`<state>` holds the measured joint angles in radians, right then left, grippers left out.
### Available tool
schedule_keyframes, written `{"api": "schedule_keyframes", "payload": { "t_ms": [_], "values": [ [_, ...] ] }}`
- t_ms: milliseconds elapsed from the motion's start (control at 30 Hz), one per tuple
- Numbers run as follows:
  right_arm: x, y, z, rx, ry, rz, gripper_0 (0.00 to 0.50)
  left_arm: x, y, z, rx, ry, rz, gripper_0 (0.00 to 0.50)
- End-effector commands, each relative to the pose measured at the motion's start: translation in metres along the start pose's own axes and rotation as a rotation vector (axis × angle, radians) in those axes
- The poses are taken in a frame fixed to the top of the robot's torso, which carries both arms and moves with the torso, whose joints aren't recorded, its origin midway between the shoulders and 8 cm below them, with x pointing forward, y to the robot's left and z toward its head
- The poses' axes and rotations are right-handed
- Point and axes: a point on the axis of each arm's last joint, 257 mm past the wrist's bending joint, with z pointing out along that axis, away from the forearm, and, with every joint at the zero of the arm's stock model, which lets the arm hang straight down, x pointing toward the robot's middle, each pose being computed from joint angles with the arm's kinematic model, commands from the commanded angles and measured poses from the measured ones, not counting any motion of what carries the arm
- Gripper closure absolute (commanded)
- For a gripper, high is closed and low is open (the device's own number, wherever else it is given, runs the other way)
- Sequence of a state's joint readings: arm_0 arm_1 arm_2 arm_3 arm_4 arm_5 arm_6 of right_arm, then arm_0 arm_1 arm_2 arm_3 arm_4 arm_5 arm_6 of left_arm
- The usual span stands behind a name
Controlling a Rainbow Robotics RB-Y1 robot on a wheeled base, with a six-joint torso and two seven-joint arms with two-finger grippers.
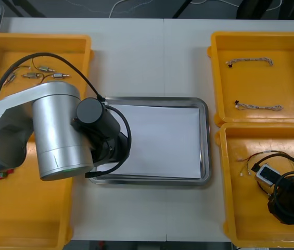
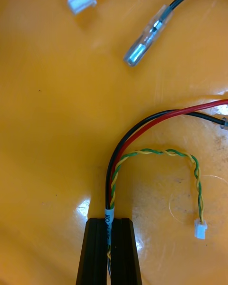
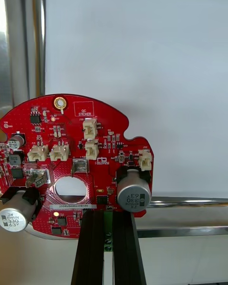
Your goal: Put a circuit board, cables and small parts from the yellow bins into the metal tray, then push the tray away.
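Loading step. Left gripper (image 3: 108, 217), centre-left of front view, fingers clamping the circuit board (image 3: 71, 161) over the left edge of the metal tray (image 1: 205, 140); next move, likely: lower, release. Right gripper (image 2: 110, 224), lower right, fingers pinching a cable (image 2: 137, 126) in its yellow bin (image 1: 235, 219).

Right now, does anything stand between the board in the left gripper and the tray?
Nothing visible: the left gripper holds the red circuit board at the metal tray's left edge, the white inside beyond lying bare.
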<state>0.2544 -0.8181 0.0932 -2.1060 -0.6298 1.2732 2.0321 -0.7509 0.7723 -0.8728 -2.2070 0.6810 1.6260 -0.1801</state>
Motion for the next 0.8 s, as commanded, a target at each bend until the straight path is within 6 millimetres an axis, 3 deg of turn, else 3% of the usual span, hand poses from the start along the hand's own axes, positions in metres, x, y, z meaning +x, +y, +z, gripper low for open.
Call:
{"api": "schedule_keyframes", "payload": {
  "t_ms": [33,467,800],
  "values": [
    [0.008,0.003,-0.003,-0.004,0.018,-0.046,0.500,-0.002,-0.031,-0.002,0.038,-0.022,-0.010,0.500],
    [-0.017,-0.008,-0.065,0.004,-0.018,-0.053,0.500,0.017,-0.032,0.020,0.010,0.015,0.018,0.500],
    [-0.020,-0.016,-0.105,-0.020,-0.038,-0.009,0.500,0.010,-0.038,0.039,0.018,-0.005,0.011,0.500]
  ]
}}
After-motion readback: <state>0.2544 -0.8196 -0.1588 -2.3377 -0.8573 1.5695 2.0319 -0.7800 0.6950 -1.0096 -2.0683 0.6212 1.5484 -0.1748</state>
